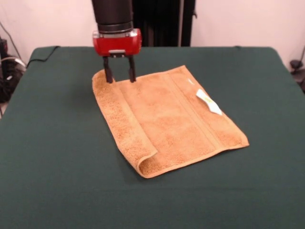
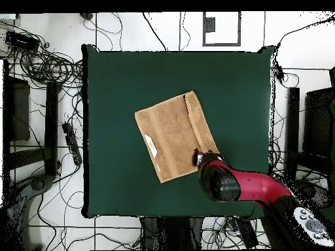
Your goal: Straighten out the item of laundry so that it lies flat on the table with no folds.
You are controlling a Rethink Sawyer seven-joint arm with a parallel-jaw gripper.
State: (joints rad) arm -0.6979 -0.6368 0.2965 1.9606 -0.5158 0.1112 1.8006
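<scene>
Orange towel (image 1: 167, 119) out on the green surface (image 1: 52, 157), near the middle. Mostly flat. One long side folded over onto the rest, a soft rolled flap (image 1: 121, 126) from the far corner to the near corner. White tag (image 1: 208, 101) on top, close to the other side.

Jaws (image 1: 119, 75) apart, pointing down, tips right at the far corner of the flap. One tip at the flap, the other just past its edge. Touching the cloth or above it: cannot tell. Nothing held yet.

Things to go wrong from here:
Closing on both layers, not just the top one. Then whole towel dragged along, fold kept.
Closing too high. Then only air pinched, corner left behind.
Pulling the wrong way. Then more wrinkles, maybe a new fold.
Letting go too soon. Then flap back down on itself.
</scene>
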